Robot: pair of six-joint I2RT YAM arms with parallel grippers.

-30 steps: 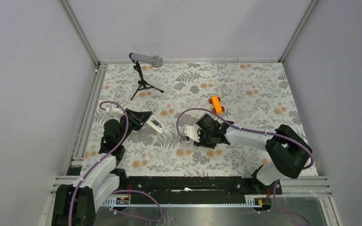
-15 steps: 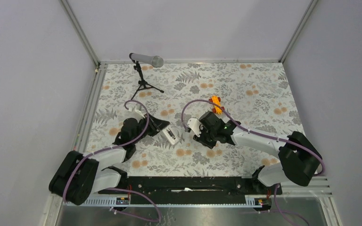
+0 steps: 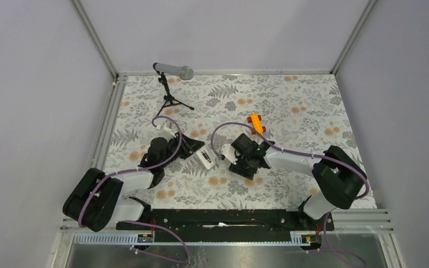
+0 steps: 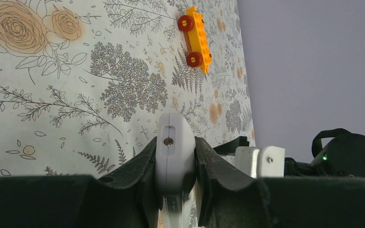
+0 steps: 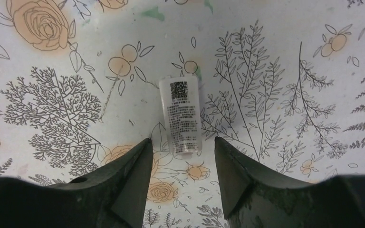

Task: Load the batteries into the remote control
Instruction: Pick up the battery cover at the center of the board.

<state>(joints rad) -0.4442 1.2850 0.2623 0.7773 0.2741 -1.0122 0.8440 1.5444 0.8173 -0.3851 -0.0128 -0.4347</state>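
My left gripper (image 3: 196, 152) is shut on the slim white remote control (image 3: 204, 159) and holds it just above the floral table near the centre. In the left wrist view the remote (image 4: 173, 159) shows end-on, squeezed between both fingers of the left gripper (image 4: 175, 142). My right gripper (image 3: 240, 163) points down just right of the remote. It is open (image 5: 181, 142), with a small flat white cover piece (image 5: 180, 116) bearing printed text lying on the table between and just ahead of its fingertips. Batteries show in the remote's open compartment.
An orange toy car (image 3: 256, 123) lies behind the right gripper, also in the left wrist view (image 4: 196, 39). A microphone on a small black tripod (image 3: 170, 84) stands at the back left. Metal rails edge the table (image 3: 290, 100).
My left arm has carried the remote right and toward the centre, close to the right gripper. The right gripper has stayed over nearly the same spot, shifting only slightly.
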